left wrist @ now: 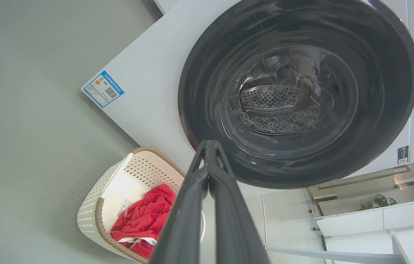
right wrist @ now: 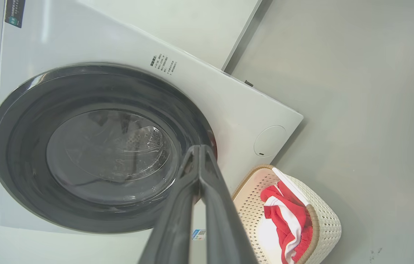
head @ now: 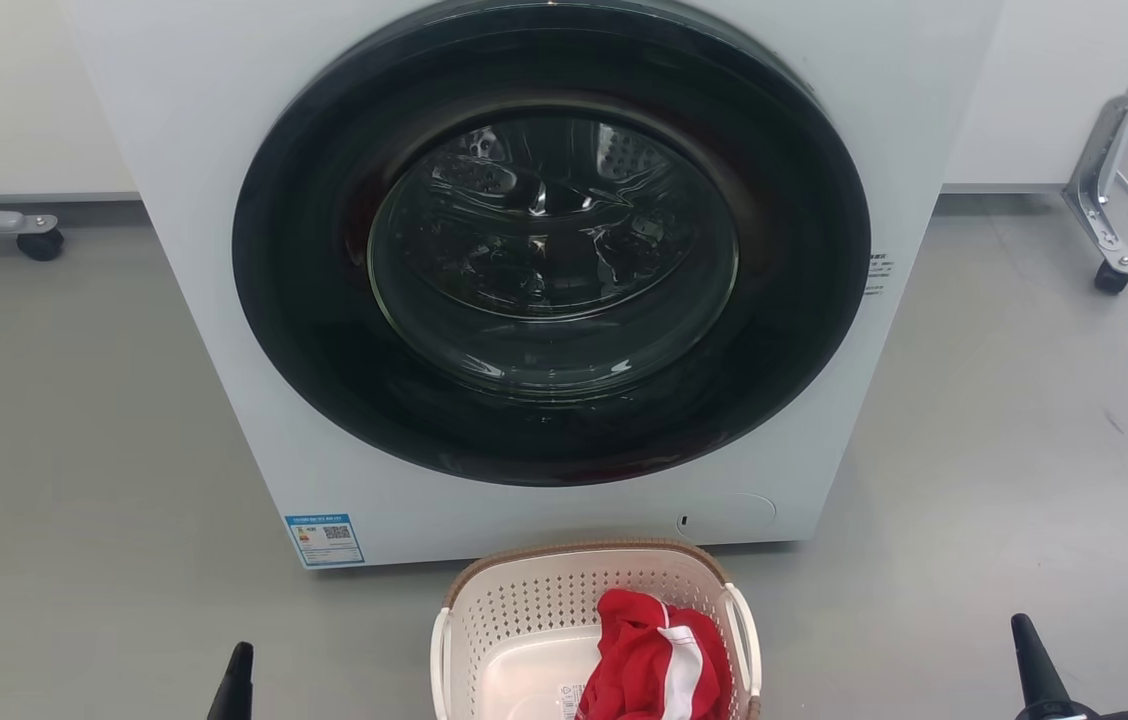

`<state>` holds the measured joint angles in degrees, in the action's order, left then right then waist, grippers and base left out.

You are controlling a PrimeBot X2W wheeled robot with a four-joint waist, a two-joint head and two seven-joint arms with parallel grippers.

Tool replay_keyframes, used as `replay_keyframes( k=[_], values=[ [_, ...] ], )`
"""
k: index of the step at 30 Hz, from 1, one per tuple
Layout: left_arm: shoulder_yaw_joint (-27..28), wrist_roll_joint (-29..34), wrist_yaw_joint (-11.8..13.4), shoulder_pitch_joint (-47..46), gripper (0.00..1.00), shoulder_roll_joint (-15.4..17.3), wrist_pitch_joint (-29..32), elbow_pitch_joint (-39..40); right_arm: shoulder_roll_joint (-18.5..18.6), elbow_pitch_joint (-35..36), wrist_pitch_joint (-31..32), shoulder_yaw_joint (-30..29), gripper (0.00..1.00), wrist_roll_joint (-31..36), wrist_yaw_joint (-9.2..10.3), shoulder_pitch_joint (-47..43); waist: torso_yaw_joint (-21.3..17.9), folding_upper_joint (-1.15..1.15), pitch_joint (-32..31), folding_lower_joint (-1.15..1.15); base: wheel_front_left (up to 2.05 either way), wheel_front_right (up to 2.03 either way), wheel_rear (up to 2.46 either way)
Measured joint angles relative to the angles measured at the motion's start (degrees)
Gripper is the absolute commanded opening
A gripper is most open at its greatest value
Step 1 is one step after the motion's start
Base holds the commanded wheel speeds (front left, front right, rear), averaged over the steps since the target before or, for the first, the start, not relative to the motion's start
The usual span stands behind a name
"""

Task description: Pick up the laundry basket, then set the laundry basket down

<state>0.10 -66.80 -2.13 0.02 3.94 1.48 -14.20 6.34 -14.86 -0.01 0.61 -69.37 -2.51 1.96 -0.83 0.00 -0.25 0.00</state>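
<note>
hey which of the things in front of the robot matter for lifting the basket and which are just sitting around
For the job: laundry basket, left end effector, right end effector.

Just there: washing machine, red-and-white cloth inside the basket, blue label, frame caster.

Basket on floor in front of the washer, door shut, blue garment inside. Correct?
One error: the garment in the laundry basket is red with white, not blue; the head view shows it. Basket on the floor before the washing machine, door shut: right.
</note>
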Motion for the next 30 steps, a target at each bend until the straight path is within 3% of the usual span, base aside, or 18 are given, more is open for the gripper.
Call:
replay_keyframes(
  k=[30],
  values=[
    [4.8, -22.6, -4.5, -3.8, 0.00, -1.3, 4.6, -2.4, -3.5, -2.1, 6.0, -7.6, 0.00, -20.4, -3.94, 2.4, 0.8, 0.00, 0.3, 0.00, 0.00, 0.00, 0.00]
  ],
)
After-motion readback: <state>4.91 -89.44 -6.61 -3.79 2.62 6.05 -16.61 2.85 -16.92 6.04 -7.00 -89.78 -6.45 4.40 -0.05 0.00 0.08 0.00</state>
